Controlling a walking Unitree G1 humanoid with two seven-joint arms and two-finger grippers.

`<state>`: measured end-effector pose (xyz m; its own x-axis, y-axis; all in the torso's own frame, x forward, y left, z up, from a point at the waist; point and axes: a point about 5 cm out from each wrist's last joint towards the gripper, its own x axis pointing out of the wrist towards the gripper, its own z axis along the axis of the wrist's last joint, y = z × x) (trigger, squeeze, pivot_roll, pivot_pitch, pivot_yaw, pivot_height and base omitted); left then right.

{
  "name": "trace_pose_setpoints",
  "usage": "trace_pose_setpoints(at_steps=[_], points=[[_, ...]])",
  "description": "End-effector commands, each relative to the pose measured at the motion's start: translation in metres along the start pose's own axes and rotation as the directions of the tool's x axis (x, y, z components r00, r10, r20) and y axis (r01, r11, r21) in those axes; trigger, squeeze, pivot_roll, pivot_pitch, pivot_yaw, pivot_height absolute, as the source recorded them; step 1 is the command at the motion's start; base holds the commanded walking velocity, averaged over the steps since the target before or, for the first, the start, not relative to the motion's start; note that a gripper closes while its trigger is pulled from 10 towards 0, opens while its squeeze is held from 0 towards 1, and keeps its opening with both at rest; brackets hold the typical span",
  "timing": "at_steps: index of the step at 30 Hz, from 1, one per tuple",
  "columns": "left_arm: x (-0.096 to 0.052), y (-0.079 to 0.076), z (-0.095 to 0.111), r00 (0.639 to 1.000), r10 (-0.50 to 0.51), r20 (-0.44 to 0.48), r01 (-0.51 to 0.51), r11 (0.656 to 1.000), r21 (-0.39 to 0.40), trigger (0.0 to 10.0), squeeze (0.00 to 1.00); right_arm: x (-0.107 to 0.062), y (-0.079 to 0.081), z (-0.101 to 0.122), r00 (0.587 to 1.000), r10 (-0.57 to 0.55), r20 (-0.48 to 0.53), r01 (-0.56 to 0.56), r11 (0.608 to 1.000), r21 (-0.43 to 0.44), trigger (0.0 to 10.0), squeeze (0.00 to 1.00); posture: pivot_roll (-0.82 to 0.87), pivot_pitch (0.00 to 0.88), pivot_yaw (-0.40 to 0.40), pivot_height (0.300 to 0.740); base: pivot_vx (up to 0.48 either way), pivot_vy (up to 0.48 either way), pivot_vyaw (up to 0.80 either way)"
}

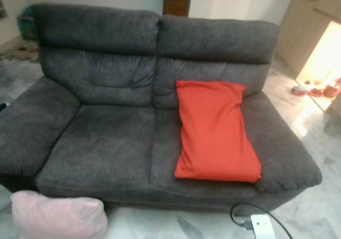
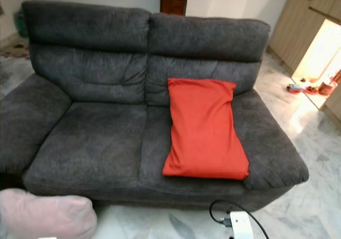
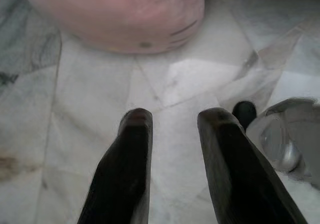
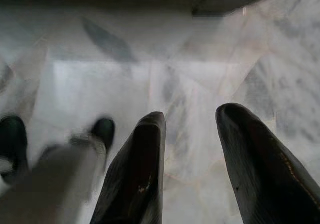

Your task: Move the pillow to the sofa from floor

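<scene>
At my far left, a pink pillow (image 1: 57, 216) lay on the marble floor (image 1: 319, 207), close against the front of the sofa's left end. My left wrist camera showed the same pillow from above, with dark stitched marks on its cover, lying ahead of my left gripper (image 3: 175, 121). That gripper hung over bare marble, well short of the pillow and touching nothing; its two black fingers (image 3: 131, 149) stood parted with a clear gap of floor between them, holding nothing. A blurred silver part of my own body showed just beside one finger.

Ahead stood a dark grey two-seat fabric sofa (image 1: 106, 143). Its left seat cushion carried nothing. On the right seat cushion a red pillow (image 1: 216, 130) rested, its top edge leaning on the backrest and its lower edge near the front of the seat, close to the right armrest.

Below the sofa's right front corner, the white wrist of my own right arm, with a black cable (image 1: 258, 224) looped at it, hung above the floor.

My right gripper (image 4: 192, 121) hung over bare marble near the sofa's dark base, its fingers (image 4: 250, 154) apart and empty. A blurred pale limb with a dark tip showed beside it.

Behind the sofa stood a wooden cabinet (image 1: 176, 6) with a gold object on top. At far right, small items lay on a brightly lit patch of floor.
</scene>
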<state>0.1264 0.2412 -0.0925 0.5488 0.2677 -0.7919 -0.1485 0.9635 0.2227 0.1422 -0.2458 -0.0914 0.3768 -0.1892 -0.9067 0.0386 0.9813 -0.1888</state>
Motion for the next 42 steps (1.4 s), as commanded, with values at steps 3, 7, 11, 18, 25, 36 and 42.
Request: trace_pose_setpoints(at_steps=[3,7,11,18,25,36,42], points=[[-0.0011,0.0027,-0.0046,1.0,0.008,-0.019,-0.008,1.0,-0.001,10.0,0.0,0.0006,0.0042,0.0093,1.0,0.014,0.023,-0.014,1.0,0.011,10.0,0.0,0.14,0.0,-0.078,0.74,0.0,0.368,0.47],[-0.0005,0.0025,-0.0027,1.0,0.009,-0.013,-0.009,1.0,-0.005,10.0,0.0,0.0006,0.0043,0.01,1.0,0.013,0.023,-0.013,1.0,0.015,10.0,0.0,0.14,0.0,-0.079,0.74,0.0,0.366,0.0],[-0.0003,0.0024,-0.0021,1.0,0.011,-0.012,-0.011,1.0,-0.008,10.0,0.0,0.0006,0.0044,0.0105,1.0,0.012,0.023,-0.013,1.0,0.017,10.0,0.0,0.14,0.0,-0.079,0.74,0.0,0.368,0.0],[0.0,0.0024,-0.0007,1.0,0.012,-0.008,-0.012,1.0,-0.014,10.0,0.0,0.0007,0.0047,0.0114,1.0,0.012,0.026,-0.013,0.999,0.039,10.0,0.0,0.14,0.0,-0.081,0.74,0.0,0.369,0.0],[0.0009,0.0028,0.003,1.0,0.016,0.005,-0.016,1.0,-0.019,10.0,0.0,0.0007,0.0044,0.0125,0.999,0.016,0.032,-0.017,0.999,0.046,10.0,0.0,0.14,0.0,-0.085,0.74,0.0,0.369,0.0],[0.0002,0.0012,0.0,1.0,0.013,-0.006,-0.013,0.999,-0.029,10.0,0.0,0.0006,0.0029,0.0123,1.0,0.006,0.031,-0.007,0.999,0.052,10.0,0.0,0.14,0.0,-0.089,0.74,0.0,0.366,0.0],[-0.0003,0.0022,-0.0025,1.0,0.016,-0.017,-0.016,0.999,-0.032,10.0,0.0,0.0006,0.0026,0.0121,1.0,0.001,0.03,-0.003,0.998,0.059,10.0,0.0,0.14,0.0,-0.089,0.74,0.0,0.365,0.0]])
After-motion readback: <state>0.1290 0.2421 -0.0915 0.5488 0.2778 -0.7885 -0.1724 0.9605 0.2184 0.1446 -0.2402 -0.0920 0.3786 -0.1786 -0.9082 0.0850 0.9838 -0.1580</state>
